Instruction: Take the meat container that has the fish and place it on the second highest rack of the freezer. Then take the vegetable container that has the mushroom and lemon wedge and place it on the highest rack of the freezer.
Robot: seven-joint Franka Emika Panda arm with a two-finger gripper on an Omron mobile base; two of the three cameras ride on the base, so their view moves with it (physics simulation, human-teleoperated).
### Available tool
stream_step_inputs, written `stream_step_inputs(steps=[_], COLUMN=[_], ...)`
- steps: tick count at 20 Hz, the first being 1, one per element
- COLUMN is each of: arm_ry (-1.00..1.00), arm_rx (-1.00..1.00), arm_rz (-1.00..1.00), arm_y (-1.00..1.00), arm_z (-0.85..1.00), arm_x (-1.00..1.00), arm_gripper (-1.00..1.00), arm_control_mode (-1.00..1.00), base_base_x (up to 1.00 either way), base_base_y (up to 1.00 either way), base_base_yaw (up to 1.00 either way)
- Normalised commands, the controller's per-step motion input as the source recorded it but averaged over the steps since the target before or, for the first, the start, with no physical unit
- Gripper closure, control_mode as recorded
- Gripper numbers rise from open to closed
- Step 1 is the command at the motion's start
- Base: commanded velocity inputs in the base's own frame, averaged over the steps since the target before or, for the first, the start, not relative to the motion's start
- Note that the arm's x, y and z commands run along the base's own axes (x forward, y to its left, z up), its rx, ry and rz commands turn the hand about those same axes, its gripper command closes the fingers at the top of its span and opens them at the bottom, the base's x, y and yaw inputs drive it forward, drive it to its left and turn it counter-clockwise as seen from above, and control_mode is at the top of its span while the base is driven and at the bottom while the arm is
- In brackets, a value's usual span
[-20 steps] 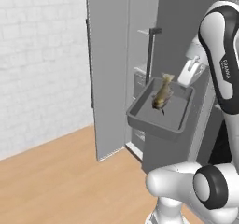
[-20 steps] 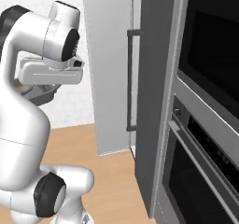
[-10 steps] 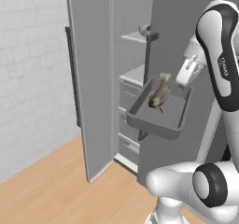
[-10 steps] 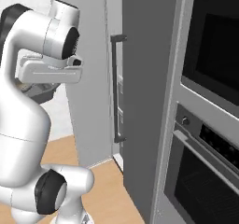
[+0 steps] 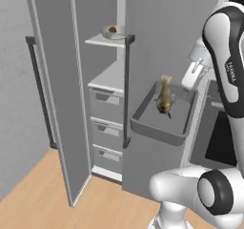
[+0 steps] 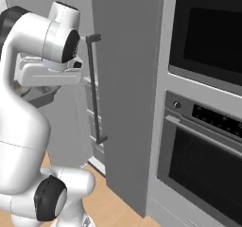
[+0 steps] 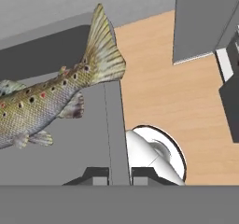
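Gripper [image 7: 119, 171] was clamped on the rim of the flat grey metal tray [image 5: 159, 123], slender speckled fish [image 5: 165, 95] aboard, held before the open grey freezer [image 5: 102, 80]. You did best keeping it level toward the second-highest white shelf [image 5: 108, 78].

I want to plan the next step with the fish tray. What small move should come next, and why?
Probably carry the meat container left toward the open freezer. The gripper is shut on its rim, the fish rides inside, and the tray hangs beside the shelves, not over one.

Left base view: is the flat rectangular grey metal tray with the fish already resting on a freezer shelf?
No. The tray hangs outside the open freezer, held at its rim.
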Motion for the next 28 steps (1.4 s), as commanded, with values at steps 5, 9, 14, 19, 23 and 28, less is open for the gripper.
stream_step_inputs(steps=[5,9,14,19,23,28], arm_ry=[0.00,0.00,0.00,0.00,0.00,0.00], arm_rx=[0.00,0.00,0.00,0.00,0.00,0.00], arm_rz=[0.00,0.00,0.00,0.00,0.00,0.00], arm_y=[0.00,0.00,0.00,0.00,0.00,0.00], arm_z=[0.00,0.00,0.00,0.00,0.00,0.00], arm_x=[0.00,0.00,0.00,0.00,0.00,0.00], arm_gripper=[1.00,1.00,1.00,1.00,1.00,1.00], arm_control_mode=[1.00,1.00,1.00,1.00,1.00,1.00], base_base_x=[0.08,0.00,0.07,0.16,0.07,0.47], base_base_y=[0.89,0.87,0.78,0.63,0.20,0.10], base_base_yaw=[-0.55,-0.50,-0.42,-0.32,-0.16,-0.12])
